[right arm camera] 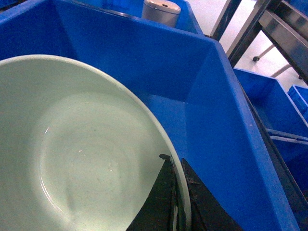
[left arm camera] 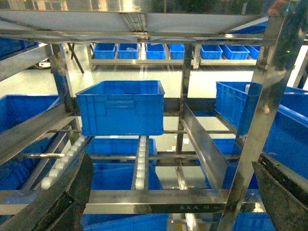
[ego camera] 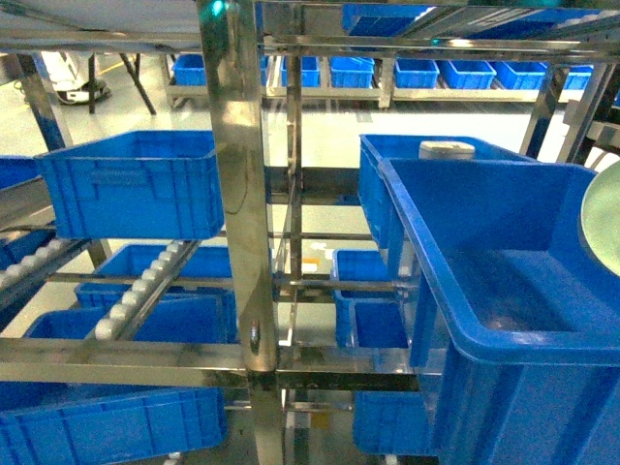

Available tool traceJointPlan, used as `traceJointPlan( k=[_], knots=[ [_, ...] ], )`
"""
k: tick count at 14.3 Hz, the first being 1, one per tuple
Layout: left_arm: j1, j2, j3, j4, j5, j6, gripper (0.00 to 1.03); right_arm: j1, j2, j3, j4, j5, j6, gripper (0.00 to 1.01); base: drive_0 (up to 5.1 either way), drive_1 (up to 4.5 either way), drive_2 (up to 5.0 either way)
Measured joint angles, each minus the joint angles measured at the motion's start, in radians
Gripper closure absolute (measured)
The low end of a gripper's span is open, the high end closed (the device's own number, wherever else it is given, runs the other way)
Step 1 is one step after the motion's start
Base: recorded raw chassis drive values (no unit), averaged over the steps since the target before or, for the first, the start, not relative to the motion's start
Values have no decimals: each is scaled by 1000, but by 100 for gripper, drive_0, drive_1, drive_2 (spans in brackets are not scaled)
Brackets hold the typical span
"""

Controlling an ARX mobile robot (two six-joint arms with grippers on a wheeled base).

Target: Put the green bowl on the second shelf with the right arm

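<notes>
The pale green bowl (right arm camera: 82, 154) fills the right wrist view, tilted, with my right gripper (right arm camera: 174, 162) shut on its rim, one finger inside and one outside. It hangs over a large blue bin (right arm camera: 226, 120). In the head view only the bowl's edge (ego camera: 604, 221) shows at the far right, and the right arm itself is out of frame. The second shelf's steel front rail (left arm camera: 154, 197), with its white roller track (left arm camera: 140, 166), lies ahead of my left gripper (left arm camera: 173, 157), which is open with nothing between its fingers (left arm camera: 72, 192).
A shiny vertical rack post (ego camera: 237, 184) stands mid-view. A blue crate (ego camera: 136, 184) sits on the left shelf level. Behind the large bin (ego camera: 504, 291), a second bin holds a white roll (ego camera: 447, 149). More blue bins fill the lower levels and the far rack.
</notes>
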Motion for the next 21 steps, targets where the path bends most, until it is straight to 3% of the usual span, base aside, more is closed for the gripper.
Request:
traceJointPlan(
  k=[3,6,9,11,16,17,19,20,21],
  knots=[
    [0,0,0,0,0,0,5,-5,121,133,-80,-11,-8,99,0,0,0],
    [0,0,0,0,0,0,5,47,232,251,-174,-49,-15,99,0,0,0],
    [0,0,0,0,0,0,5,101,256,317,-233,-49,-8,99,0,0,0],
    [0,0,0,0,0,0,5,127,269,355,-225,-22,-18,99,0,0,0],
    [0,0,0,0,0,0,5,111,306,390,-287,28,-25,58,0,0,0],
    [0,0,0,0,0,0,5,111,298,372,-245,27,-20,32,0,0,0],
    [0,0,0,0,0,0,5,113,263,300,-188,27,0,7,0,0,0],
    [0,0,0,0,0,0,5,112,233,255,-158,37,27,2,0,0,0],
    [0,0,0,0,0,0,5,109,189,198,-135,44,55,4,0,0,0]
  ],
)
